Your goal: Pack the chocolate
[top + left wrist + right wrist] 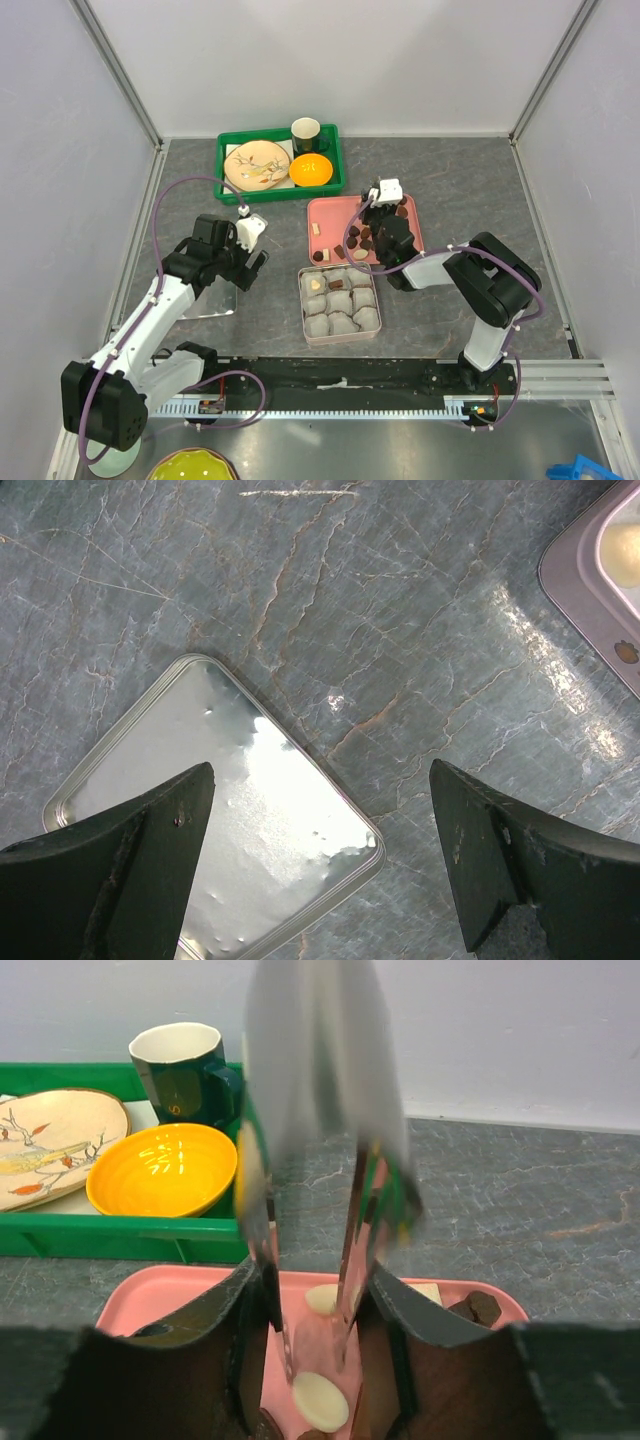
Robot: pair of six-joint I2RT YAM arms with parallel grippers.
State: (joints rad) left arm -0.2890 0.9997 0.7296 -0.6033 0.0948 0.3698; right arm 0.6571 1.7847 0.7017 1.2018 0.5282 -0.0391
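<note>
The chocolate lies as dark and cream pieces on a pink tray. Two pieces sit in paper cups of a square tin. My right gripper hovers over the pink tray, shut on shiny metal tongs. In the right wrist view the gripper holds the tongs with their tips just above a cream chocolate disc; another cream piece lies behind. My left gripper stands open and empty left of the tin, over the table beside a silver tin lid.
A green tray at the back holds a painted plate, an orange bowl and a dark cup. The lid lies flat by the left arm. White walls close in the grey table on three sides.
</note>
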